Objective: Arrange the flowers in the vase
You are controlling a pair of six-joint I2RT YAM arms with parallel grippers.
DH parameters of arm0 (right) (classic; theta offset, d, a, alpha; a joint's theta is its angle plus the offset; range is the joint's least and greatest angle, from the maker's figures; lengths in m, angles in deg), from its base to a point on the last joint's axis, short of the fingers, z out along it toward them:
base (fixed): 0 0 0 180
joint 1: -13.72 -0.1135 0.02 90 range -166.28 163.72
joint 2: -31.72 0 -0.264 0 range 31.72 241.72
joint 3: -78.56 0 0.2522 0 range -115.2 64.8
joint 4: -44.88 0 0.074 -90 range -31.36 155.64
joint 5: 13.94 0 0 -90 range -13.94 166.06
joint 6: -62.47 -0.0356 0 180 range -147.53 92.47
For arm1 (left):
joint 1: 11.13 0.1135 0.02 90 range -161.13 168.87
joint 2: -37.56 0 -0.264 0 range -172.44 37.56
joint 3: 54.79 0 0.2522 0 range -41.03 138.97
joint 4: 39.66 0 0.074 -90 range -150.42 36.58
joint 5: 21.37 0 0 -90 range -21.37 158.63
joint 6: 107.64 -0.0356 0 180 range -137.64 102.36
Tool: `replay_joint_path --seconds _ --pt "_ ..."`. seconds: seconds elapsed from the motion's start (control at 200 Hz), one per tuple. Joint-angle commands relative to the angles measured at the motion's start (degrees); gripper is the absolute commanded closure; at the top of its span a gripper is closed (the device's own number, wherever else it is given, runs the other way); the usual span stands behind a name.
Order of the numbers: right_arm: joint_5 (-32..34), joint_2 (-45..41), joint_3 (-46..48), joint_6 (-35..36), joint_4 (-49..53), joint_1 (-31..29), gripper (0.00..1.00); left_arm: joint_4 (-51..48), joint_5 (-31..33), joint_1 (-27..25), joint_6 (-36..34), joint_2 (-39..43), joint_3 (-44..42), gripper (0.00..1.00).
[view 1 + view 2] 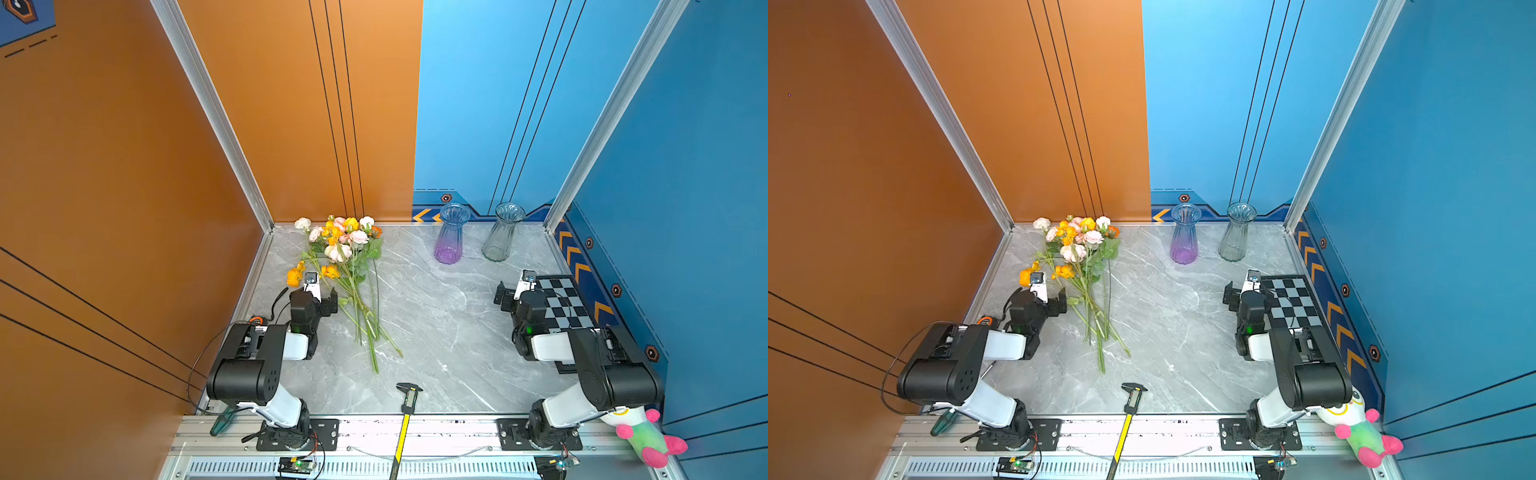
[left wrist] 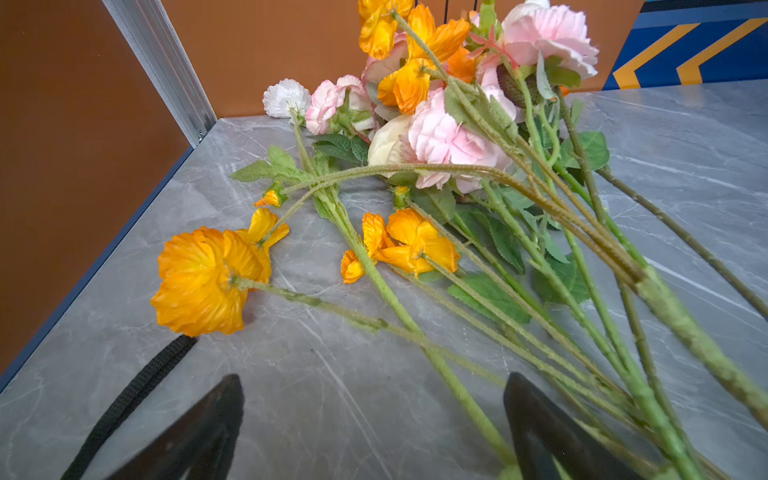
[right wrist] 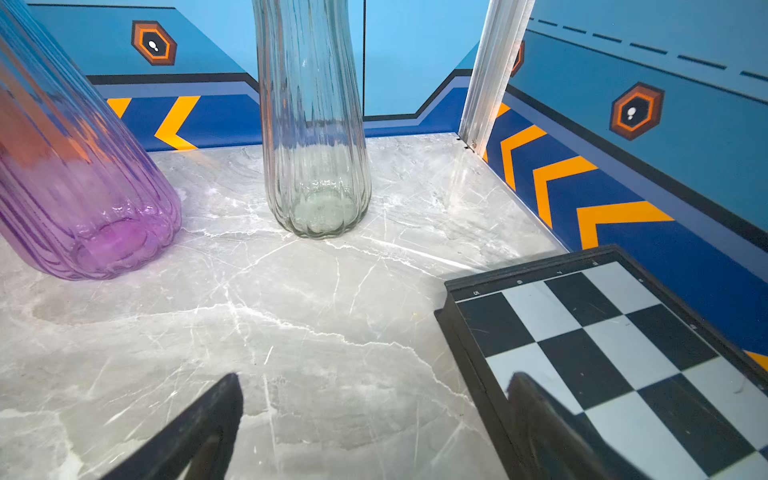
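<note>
Flowers point(image 1: 345, 266) lie bunched on the table point(image 1: 436, 332), blooms toward the far left corner, well apart from the purple vase point(image 1: 451, 237) and clear vase point(image 1: 500, 235) standing upright at the far edge. The left gripper point(image 2: 374, 380) hangs wide open just beside the stems, holding nothing. The right gripper point(image 3: 374, 378), equally wide and empty, sits at the chessboard point(image 3: 602, 353) edge.

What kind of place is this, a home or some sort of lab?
Probably a robotics lab cell, not a home: a left arm and right arm bolted to an aluminium rail, an orange panel and a blue panel boxing in the marble-look table, and a caliper at its front edge.
</note>
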State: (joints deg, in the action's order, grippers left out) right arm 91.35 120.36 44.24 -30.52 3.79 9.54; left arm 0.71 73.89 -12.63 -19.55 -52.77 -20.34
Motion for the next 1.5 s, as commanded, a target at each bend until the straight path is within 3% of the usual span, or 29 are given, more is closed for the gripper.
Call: replay_joint_path --seconds 0.0,0.285,0.526,1.036,1.191,1.256,1.331,1.401,1.492 --pt "0.62 0.04 0.43 0.13 0.11 -0.38 0.0 -0.59 -1.31 0.42 0.47 0.63 0.8 0.02" --pt "-1.42 -0.04 -0.1 -1.14 1.34 1.19 0.0 -0.6 -1.12 0.27 0.38 0.62 0.78 0.02" --pt "-1.27 -0.05 -0.14 -1.06 1.33 1.11 0.0 -0.43 -6.35 2.8 1.93 0.65 0.75 0.02" --pt "-1.24 -0.02 -0.03 -0.94 1.26 0.93 0.0 -0.34 -6.91 3.01 2.06 0.79 0.6 0.02" --pt "-5.59 -4.56 3.28 0.87 -1.27 0.7 0.0 -0.65 -6.86 2.93 1.93 3.35 -0.09 0.02" --pt "-5.25 -9.29 3.61 1.43 2.29 -0.06 0.0 -3.73 -4.2 2.41 1.99 6.97 -0.21 0.02" --pt "-5.71 -15.37 1.59 0.64 13.62 -0.29 0.0 -7.41 1.4 0.98 1.88 10.5 0.15 0.02" --pt "-6.17 -20.11 -0.65 -0.11 24.34 -0.43 0.0 -12.24 5.5 -1.9 0.25 13.74 1.32 0.02" --pt "-6.92 -24.46 -0.51 -2.7 30.01 -0.73 0.0 -21.43 10.75 -6.23 0.99 16.88 4.79 0.02"
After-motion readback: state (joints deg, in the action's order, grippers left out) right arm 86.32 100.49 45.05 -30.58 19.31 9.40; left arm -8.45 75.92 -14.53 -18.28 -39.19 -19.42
